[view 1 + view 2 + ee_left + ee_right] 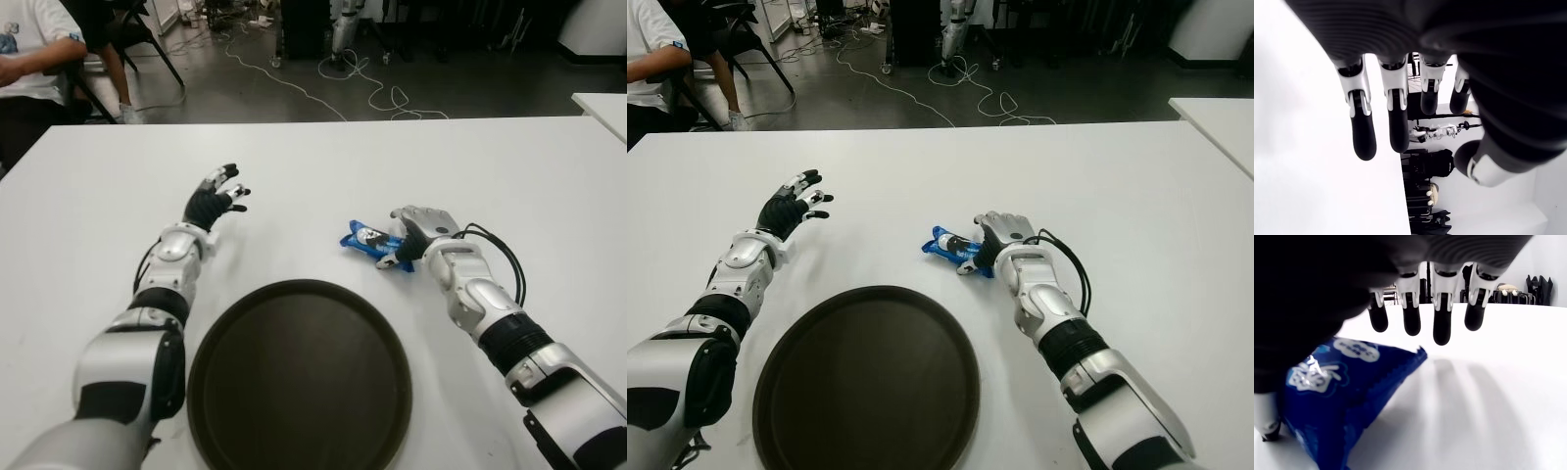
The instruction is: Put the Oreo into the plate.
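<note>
- Oreo packet [370, 238], blue, is lying on the white table [411, 162] beyond the far right rim of the plate and apart from it; the right hand is sitting just beside its right end.
- White table is filling the near field; it is bearing the plate, the packet and both arms.
- Dark round plate [299, 377] is sitting at the near edge between the two forearms; nothing is lying in it.
- Right hand [416, 235] is hovering palm-down over the packet's right end; in the right wrist view its fingers [1442, 323] are hanging straight and spread above the wrapper [1337, 387], not closing on it; the thumb tip is showing at the wrapper's near corner, though contact cannot be told.
- Left hand [216, 201] is showing well to the left of the packet, beyond the plate's left side; its fingers [1364, 137] are extending loosely and gripping nothing.
- Person [34, 54] in a white shirt is sitting past the table's far left corner.
- Cables [362, 83] are trailing over the floor behind.
</note>
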You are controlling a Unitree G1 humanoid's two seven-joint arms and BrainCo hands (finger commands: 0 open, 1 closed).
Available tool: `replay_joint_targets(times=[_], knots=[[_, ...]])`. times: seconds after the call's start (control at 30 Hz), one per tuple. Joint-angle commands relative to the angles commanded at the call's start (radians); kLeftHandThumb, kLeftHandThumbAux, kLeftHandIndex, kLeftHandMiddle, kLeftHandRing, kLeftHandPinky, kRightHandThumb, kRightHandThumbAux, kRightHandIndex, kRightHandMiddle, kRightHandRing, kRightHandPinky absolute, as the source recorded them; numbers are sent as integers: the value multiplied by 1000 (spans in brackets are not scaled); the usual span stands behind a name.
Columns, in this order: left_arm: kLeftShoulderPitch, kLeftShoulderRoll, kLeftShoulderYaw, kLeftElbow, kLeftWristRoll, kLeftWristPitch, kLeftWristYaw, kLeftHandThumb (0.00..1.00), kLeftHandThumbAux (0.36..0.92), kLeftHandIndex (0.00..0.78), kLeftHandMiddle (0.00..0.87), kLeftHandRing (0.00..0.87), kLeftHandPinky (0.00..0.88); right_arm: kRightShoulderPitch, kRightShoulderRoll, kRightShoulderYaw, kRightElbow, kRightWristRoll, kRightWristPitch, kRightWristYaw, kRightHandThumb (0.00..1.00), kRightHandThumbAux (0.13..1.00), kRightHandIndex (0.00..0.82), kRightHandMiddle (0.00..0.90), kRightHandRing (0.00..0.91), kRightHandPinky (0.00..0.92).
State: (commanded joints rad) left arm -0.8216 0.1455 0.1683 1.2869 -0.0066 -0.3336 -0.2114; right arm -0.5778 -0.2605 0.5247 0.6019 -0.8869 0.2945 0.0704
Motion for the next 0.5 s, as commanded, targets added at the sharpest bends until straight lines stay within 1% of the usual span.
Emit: replay_joint_targets(times=[0.1, 0.2, 0.37, 0.5], knots=[[0, 0, 0, -1, -1, -1, -4, 238, 653, 18, 92, 249, 385, -1, 8, 5, -13, -2, 14, 8, 0, 557, 166, 168, 178, 192], [0, 0, 1, 0, -2, -1, -9, 239, 646, 19, 93, 249, 383, -1, 8, 10, -24, -1, 21, 15, 0, 558, 165, 165, 176, 197], [-1, -1, 2, 0, -4, -4, -16, 232, 639, 21, 86, 258, 392, 0, 4, 21, -33, -2, 23, 25, 0, 550, 152, 151, 157, 155], [-1, -3, 4, 1, -5, -5, -10, 239, 637, 27, 86, 259, 385, 2, 2, 34, -45, -10, 18, 19, 0, 548, 148, 147, 153, 149]])
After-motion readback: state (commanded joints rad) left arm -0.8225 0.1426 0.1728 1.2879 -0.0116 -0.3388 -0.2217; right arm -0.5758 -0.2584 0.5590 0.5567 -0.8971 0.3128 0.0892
